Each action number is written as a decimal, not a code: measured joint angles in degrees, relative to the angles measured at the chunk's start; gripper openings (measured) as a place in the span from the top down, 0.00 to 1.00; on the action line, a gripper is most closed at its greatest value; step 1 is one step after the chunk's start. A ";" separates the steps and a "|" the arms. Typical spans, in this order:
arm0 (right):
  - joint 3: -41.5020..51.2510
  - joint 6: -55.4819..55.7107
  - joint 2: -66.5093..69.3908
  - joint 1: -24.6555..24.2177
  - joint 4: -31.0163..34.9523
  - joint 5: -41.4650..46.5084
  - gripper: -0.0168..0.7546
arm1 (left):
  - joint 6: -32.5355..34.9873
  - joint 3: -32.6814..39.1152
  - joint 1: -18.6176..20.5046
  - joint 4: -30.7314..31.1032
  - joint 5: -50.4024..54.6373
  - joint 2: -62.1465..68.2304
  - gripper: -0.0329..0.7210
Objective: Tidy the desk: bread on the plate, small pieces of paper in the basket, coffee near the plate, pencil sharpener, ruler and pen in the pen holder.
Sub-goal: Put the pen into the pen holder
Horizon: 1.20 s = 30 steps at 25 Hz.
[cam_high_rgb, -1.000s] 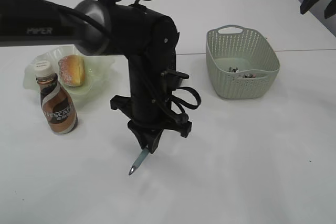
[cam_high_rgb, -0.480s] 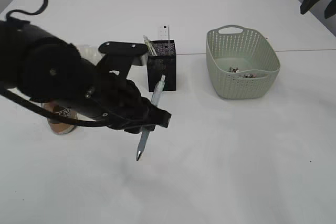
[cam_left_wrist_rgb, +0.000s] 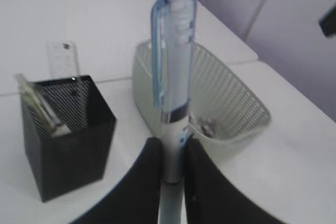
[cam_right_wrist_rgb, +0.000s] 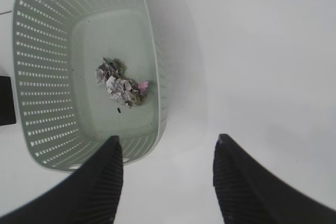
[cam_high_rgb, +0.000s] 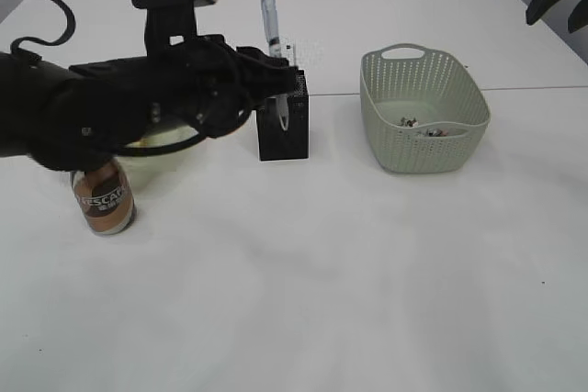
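The left claw (cam_left_wrist_rgb: pixel 170 163) pinches a translucent blue plastic pen (cam_left_wrist_rgb: pixel 175 77) upright; the right wrist view shows crumpled paper scraps (cam_right_wrist_rgb: pixel 119 84) beyond the wide-open right claw (cam_right_wrist_rgb: pixel 168 174).

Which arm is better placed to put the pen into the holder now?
Left. The left gripper already grips the pen upright, right by the black holder. The right gripper is open and empty, above the table beside the basket, away from the holder.
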 joint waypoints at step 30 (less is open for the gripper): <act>0.00 -0.34 0.00 0.00 -0.34 0.00 0.45 | -0.14 -26.88 9.05 2.48 -4.11 26.67 0.87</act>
